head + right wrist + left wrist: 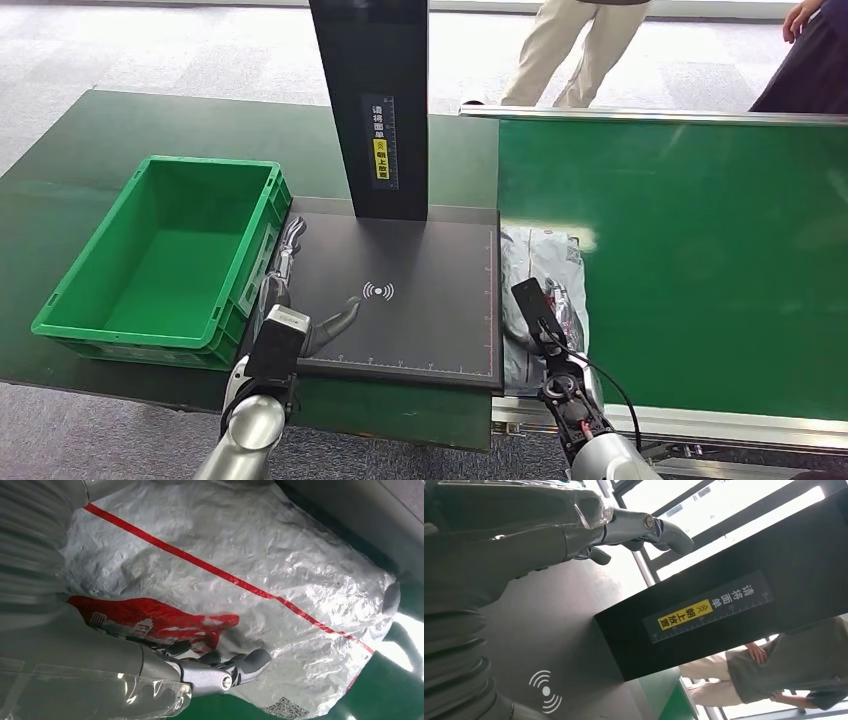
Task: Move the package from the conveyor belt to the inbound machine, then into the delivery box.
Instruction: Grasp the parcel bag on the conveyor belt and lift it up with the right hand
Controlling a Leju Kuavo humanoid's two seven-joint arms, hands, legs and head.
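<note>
Silver-grey crinkled plastic, crossed by a thin red stripe, makes up our package [535, 262]; it lies at the near left edge of the green conveyor belt [690, 260], just beside the flat black scanning pad of the inbound machine [420, 300]. Our right hand [550, 310] rests on the package, fingers [240, 667] against the wrap; we cannot tell whether it grips. Our left hand [300, 290] lies released on the pad's left part, fingers [654, 530] spread, next to the open green plastic crate [160, 260] on the dark green desk [90, 130]. People [575, 50] stand beyond the belt.
</note>
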